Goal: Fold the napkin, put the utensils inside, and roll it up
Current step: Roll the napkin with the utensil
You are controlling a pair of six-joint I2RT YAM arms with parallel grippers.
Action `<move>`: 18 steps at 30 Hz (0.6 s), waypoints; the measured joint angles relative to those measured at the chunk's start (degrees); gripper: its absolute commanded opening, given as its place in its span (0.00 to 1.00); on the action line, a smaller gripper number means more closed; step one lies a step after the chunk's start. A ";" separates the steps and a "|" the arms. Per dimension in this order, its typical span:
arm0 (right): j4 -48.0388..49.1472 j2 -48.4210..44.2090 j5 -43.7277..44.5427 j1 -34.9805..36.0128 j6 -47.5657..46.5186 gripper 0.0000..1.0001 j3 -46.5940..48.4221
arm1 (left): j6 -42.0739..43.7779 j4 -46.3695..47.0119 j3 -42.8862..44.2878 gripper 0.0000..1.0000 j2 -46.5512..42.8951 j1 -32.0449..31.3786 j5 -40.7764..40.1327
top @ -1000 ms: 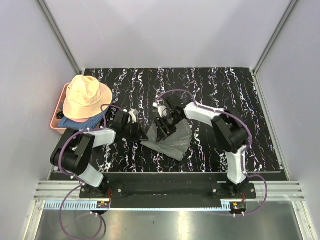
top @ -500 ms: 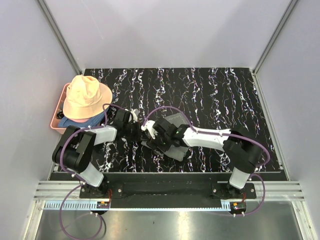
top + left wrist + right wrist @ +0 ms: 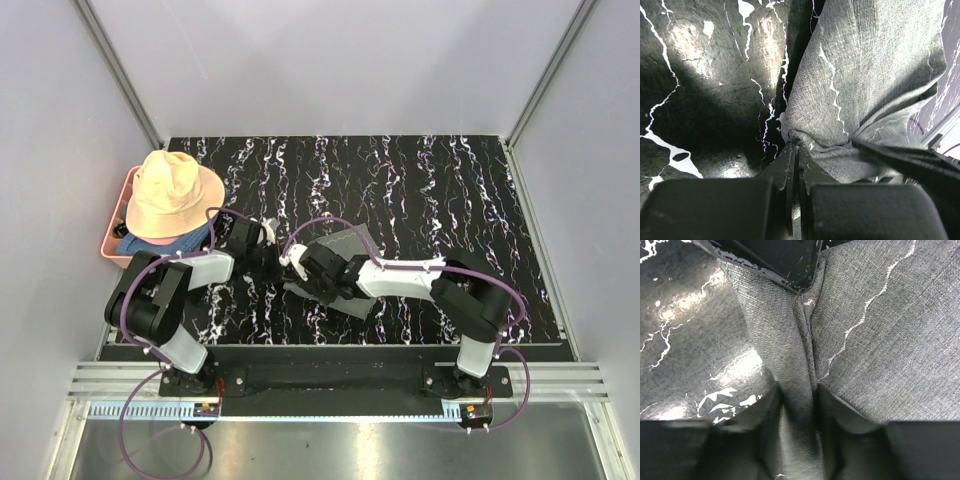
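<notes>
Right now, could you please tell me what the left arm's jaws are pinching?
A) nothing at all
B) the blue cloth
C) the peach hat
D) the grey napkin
D: the left wrist view shows the left arm's jaws shut tight on a bunched edge of the napkin, while the hat sits apart at the table's far left.

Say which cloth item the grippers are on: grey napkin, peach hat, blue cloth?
The mid-grey stitched napkin, mid-table. The peach floppy hat and blue cloth beneath it lie untouched, far left.
</notes>
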 measured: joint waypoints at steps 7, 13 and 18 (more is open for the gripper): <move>-1.84 0.20 -2.36 -0.04 0.83 0.15 1.22 | 0.07 -0.24 0.63 0.59 -0.81 0.15 0.15; -4.17 1.27 -10.93 -1.97 2.19 0.11 3.10 | 1.49 -2.95 1.40 0.62 -5.99 1.55 -3.89; -4.76 2.14 -19.34 -5.64 3.17 0.11 3.58 | 1.42 -2.71 -0.83 0.62 -9.75 2.47 -7.10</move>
